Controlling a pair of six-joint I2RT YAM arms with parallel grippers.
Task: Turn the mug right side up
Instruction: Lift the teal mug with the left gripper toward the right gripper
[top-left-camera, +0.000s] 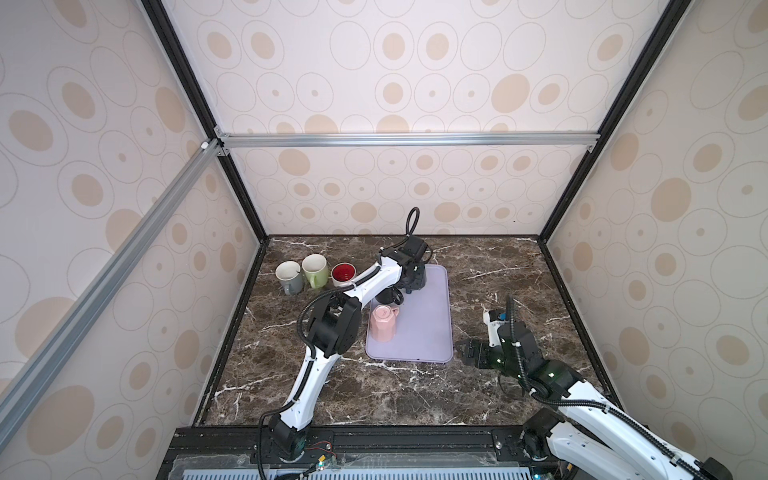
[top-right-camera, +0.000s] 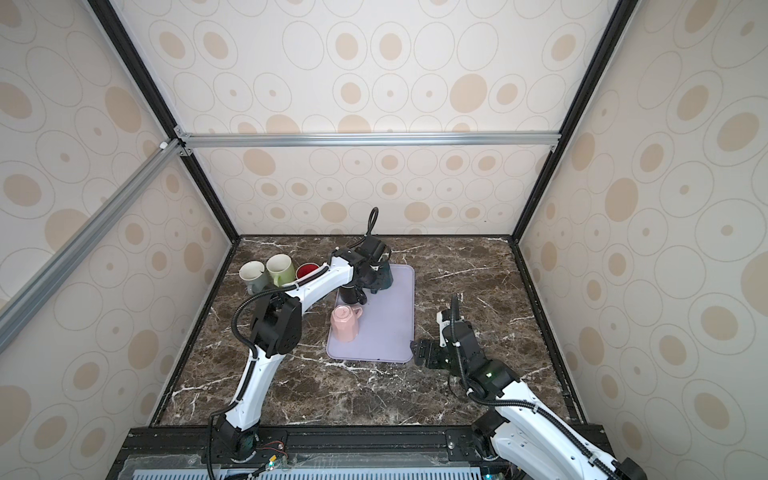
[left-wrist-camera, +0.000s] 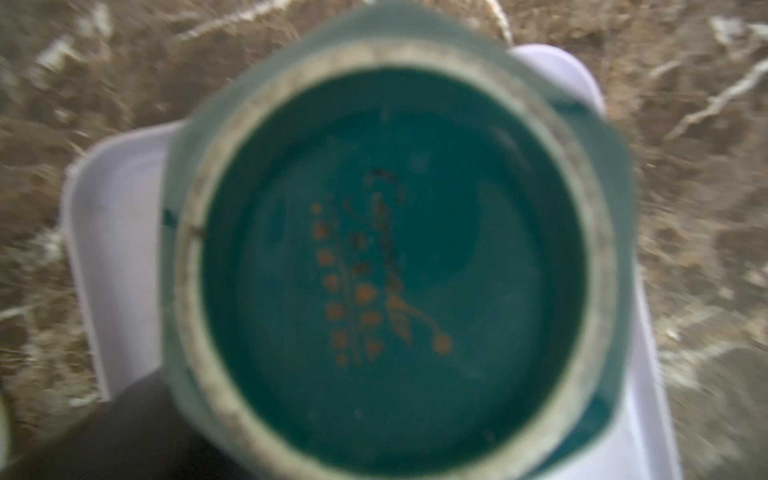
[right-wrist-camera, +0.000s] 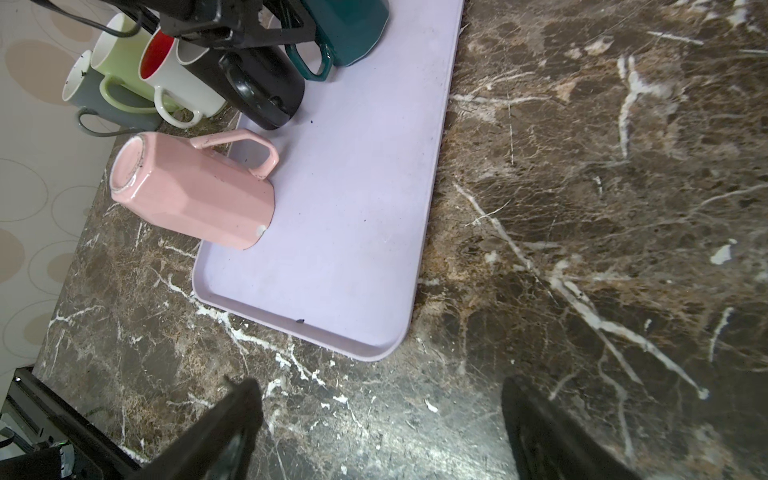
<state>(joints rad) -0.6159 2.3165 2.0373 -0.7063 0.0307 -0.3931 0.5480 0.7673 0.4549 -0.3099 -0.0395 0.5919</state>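
The left pincer (top-right-camera: 372, 280) hung at the upside-down teal faceted ceramic mug (right-wrist-camera: 353, 29), 12 o'clock end of the lilac plastic tray (right-wrist-camera: 353, 208); we couldn't tell its grip. The right pincer (right-wrist-camera: 378, 399) gaped empty. We judged this the grasp; next, lift and invert.

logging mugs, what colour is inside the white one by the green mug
Red inside the white mug; clearest in the right wrist view.

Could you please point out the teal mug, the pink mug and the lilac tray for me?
teal mug (left-wrist-camera: 395, 270): left wrist view, on its gold-printed base.
pink mug (right-wrist-camera: 195, 195): right wrist view, on its side wall.
lilac tray (right-wrist-camera: 353, 208): right wrist view, on its bare floor.
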